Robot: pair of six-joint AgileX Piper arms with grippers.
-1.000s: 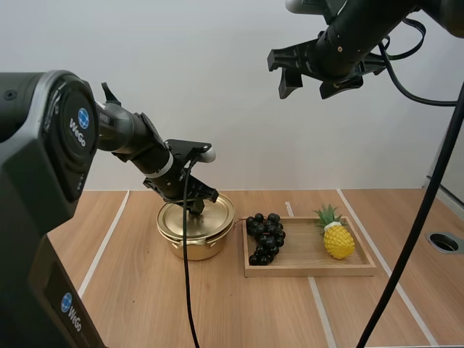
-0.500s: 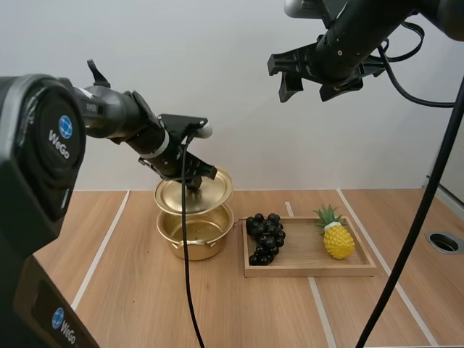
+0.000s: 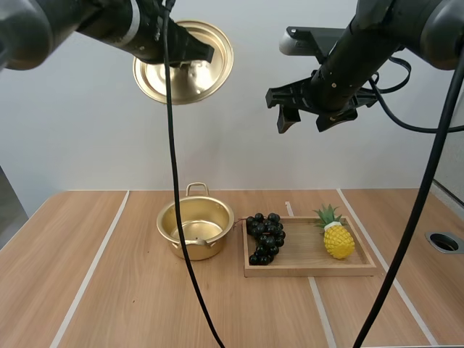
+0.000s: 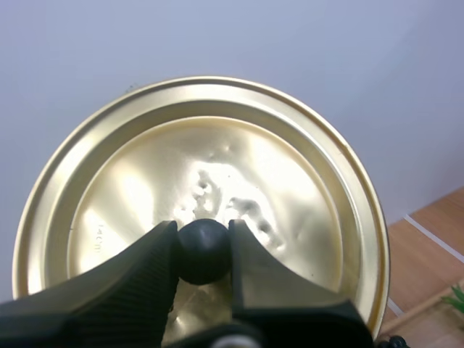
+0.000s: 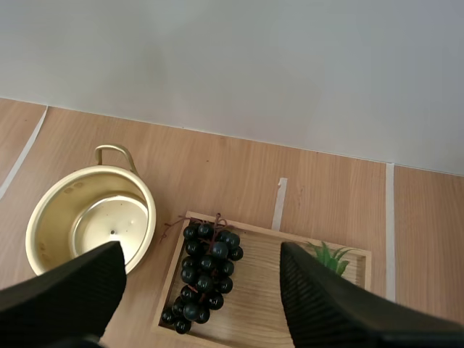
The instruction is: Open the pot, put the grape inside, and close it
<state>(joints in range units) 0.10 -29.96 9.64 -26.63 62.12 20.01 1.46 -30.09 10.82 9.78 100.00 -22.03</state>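
Lid point(image 3: 183, 61) shot way up since half a second ago, now high over the table point(image 3: 130, 290) and tilted. Left gripper point(image 4: 203, 250) is pinching its black knob point(image 4: 204, 255). Pot point(image 3: 196, 228) sits open, just beside the tray point(image 3: 312, 270). Grapes point(image 3: 265, 238) are on the tray's pot end, pineapple point(image 3: 338, 239) at the other. Right gripper point(image 3: 303, 125) hangs high above the tray, jaws spread wide, empty.
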